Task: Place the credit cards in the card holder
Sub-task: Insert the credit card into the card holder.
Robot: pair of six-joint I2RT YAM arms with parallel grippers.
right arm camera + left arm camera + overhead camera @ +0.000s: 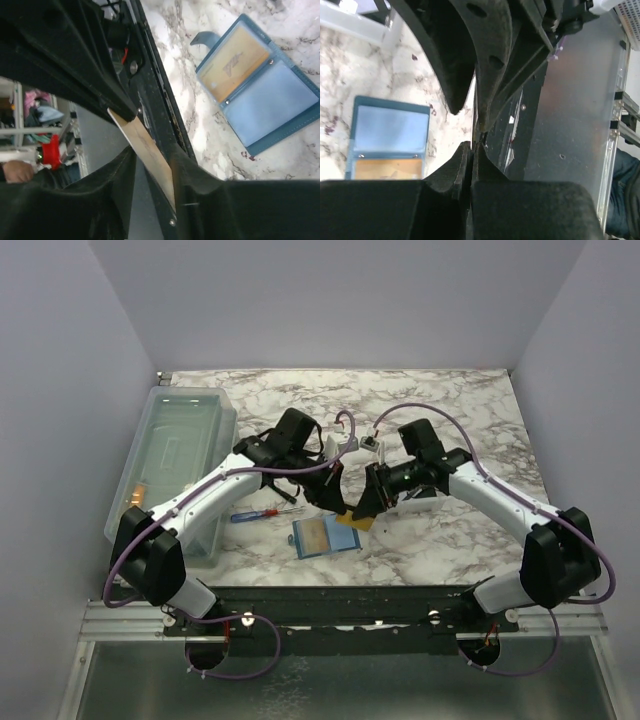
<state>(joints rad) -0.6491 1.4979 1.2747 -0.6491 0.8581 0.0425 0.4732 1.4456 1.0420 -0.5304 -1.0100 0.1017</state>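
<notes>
- The left claw [343,508] is pinched tight on a golden-orange credit card [352,521], which it holds by its flat faces in the air above the desk [450,420]
- In the left wrist view the card runs edge-on as a thin line up from that claw's closed tips [471,152]
- The right claw [366,503] meets it from the other side, and the two claws nearly touch over the middle of the desk
- In the right wrist view the same card [147,155] slants between the right claw's fingers [200,200]; the jaws stand about a quarter open, one on each side of it, with a dark gap between the card and one finger, so it is not clamped there
- The card's upper end disappears into the left claw's dark fingers
- The teal-blue card holder [322,537] lies opened flat on the desk, just in front of and below the two claws, apart from both
- A second credit card [235,65] sits in one inner pocket of the holder; the other half shows only its blue lining
- The holder's snap tab [202,37] sticks out from the half with the card
- A screwdriver [265,513] with a blue and red handle lies to the left of the holder, beside a clear bin [180,455] at the desk's left edge
</notes>
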